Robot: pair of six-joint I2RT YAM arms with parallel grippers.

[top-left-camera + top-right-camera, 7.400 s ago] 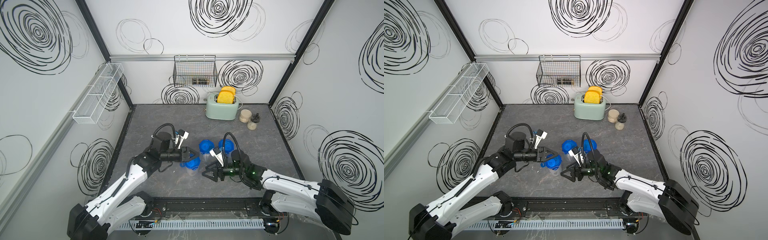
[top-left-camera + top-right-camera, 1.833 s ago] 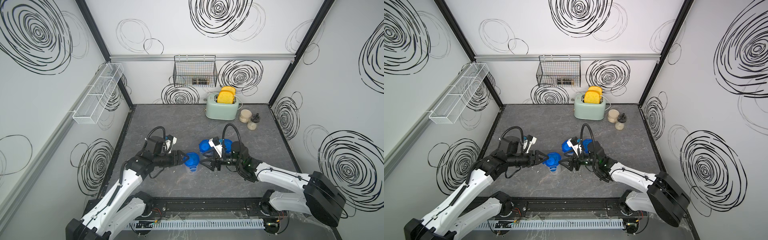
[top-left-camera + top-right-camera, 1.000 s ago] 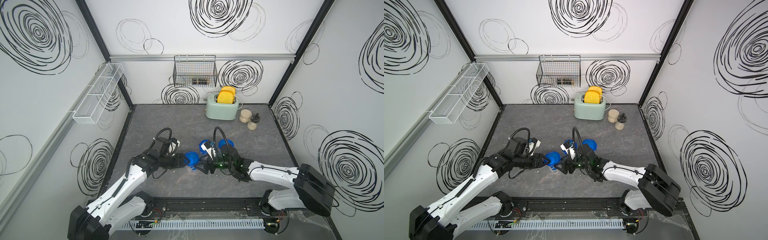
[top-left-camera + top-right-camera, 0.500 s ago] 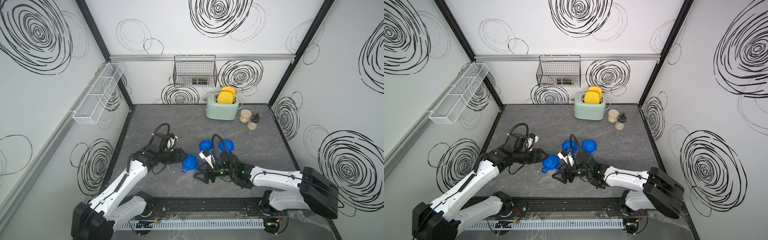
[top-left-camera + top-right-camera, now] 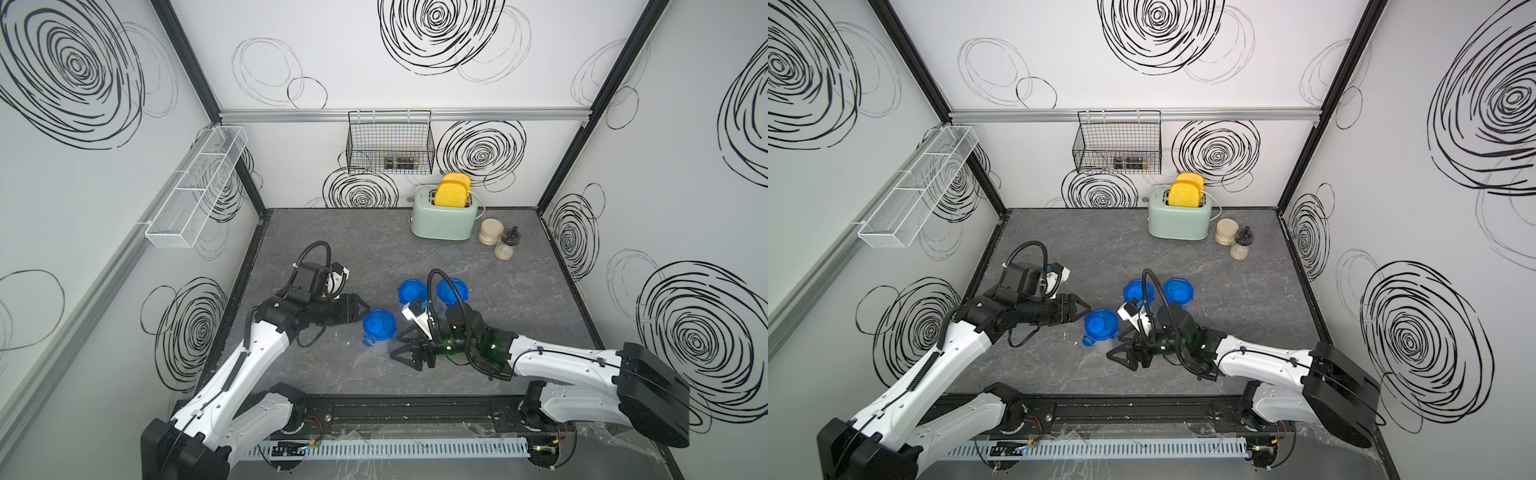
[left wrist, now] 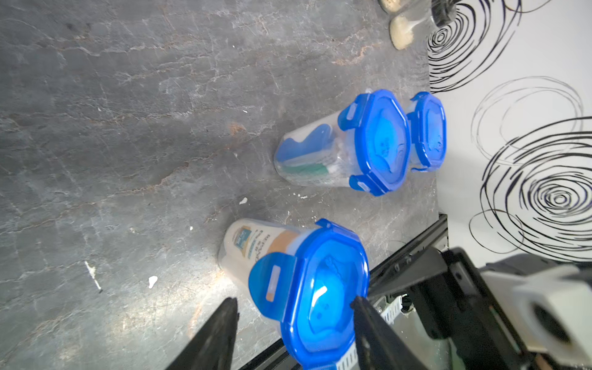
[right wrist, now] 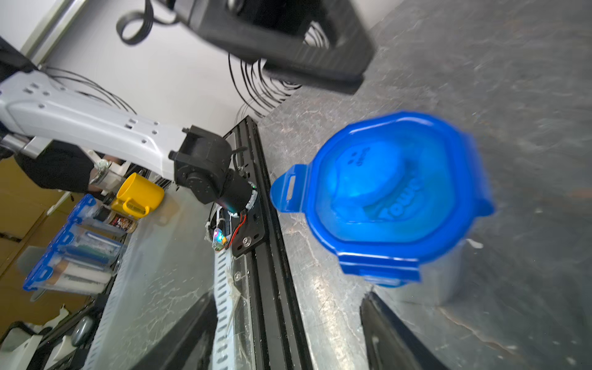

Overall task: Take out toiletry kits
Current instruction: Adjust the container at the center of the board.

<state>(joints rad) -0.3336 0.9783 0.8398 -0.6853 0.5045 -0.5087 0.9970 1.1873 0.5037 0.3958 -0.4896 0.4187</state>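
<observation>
Three clear jars with blue four-tab lids stand mid-table. The toiletry kits are inside them. The nearest jar (image 5: 378, 327) (image 5: 1099, 326) holds a cream bottle with a tan cap (image 6: 256, 246), and one lid tab (image 6: 272, 283) sticks out unlatched. A farther jar (image 6: 339, 150) shows a blue toothbrush and a green sachet. My left gripper (image 5: 362, 309) (image 6: 293, 320) is open just left of the nearest jar's lid, not gripping it. On that jar's right, lower and nearer the front edge, my right gripper (image 5: 405, 356) (image 7: 288, 307) is open and holds nothing.
A mint toaster (image 5: 444, 220) with yellow toast stands at the back, and two beige jars (image 5: 490, 232) stand beside it. A black wire basket (image 5: 390, 145) hangs on the back wall and a white wire shelf (image 5: 195, 191) on the left wall. The front rail (image 5: 415, 411) runs along the table's near edge.
The left gripper has drawn back from the nearest jar, while the right one has barely moved. A lid tab now sticks out loose.
</observation>
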